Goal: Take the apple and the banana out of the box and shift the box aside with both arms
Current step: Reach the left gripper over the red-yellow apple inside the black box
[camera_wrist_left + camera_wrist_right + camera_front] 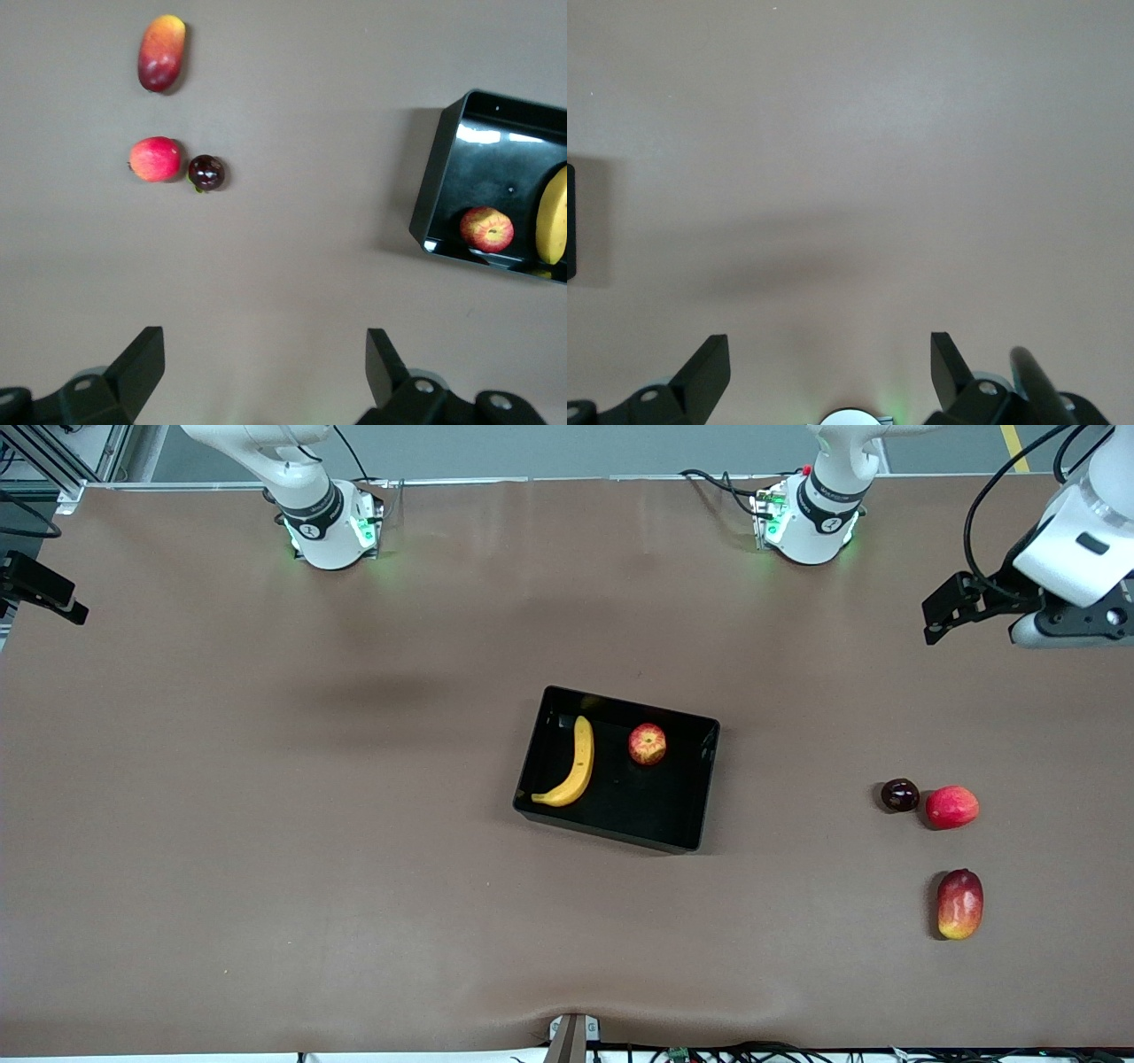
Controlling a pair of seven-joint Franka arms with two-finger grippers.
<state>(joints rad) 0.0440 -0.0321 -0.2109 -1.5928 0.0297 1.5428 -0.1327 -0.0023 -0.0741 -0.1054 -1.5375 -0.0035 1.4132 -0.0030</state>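
Reaching wrongly might grab the pink fruit (952, 807) (not the apple (648, 744) in the box (697, 802)); both empty grippers, left (266, 376) and right (830, 376), gape.

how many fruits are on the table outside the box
3. A dark round fruit and a pinkish-red round fruit sit side by side toward the left arm's end; the mango lies nearer the front camera than they do. None looks hidden.
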